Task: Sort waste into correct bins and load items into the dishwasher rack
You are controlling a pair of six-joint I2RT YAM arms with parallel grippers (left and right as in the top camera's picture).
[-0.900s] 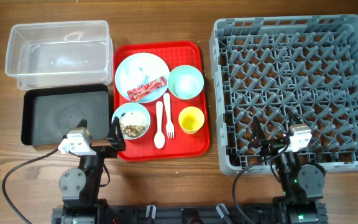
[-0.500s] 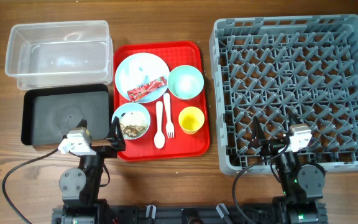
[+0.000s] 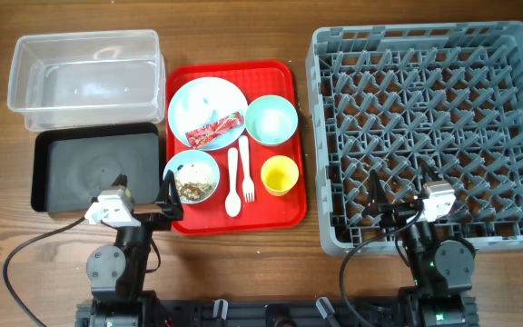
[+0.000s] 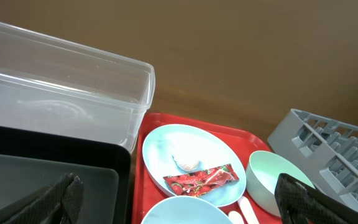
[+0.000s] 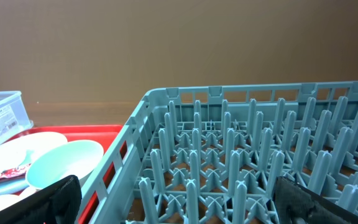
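On the red serving tray (image 3: pixel 284 211), a light blue plate (image 3: pixel 205 100) holds the red wrapper (image 3: pixel 214 130) and a white tissue (image 4: pixel 185 162). A light blue bowl (image 3: pixel 192 177) holds food scraps. A mint bowl (image 3: pixel 271 119), yellow cup (image 3: pixel 279 174), white spoon (image 3: pixel 232 186) and fork (image 3: pixel 246 174) lie beside it. The clear tub (image 3: pixel 84 77) and black tray (image 3: pixel 93 168) stand to the left, the grey rack (image 3: pixel 429 136) to the right. My left gripper (image 3: pixel 143 189) is open and empty at the front edge near the black tray. My right gripper (image 3: pixel 398 195) is open and empty over the rack's front edge.
The red tray fits closely between the bins and the rack. Bare wooden table (image 3: pixel 243 272) runs along the front, where both arm bases stand. In the right wrist view the rack's upright pegs (image 5: pixel 229 155) fill the space ahead.
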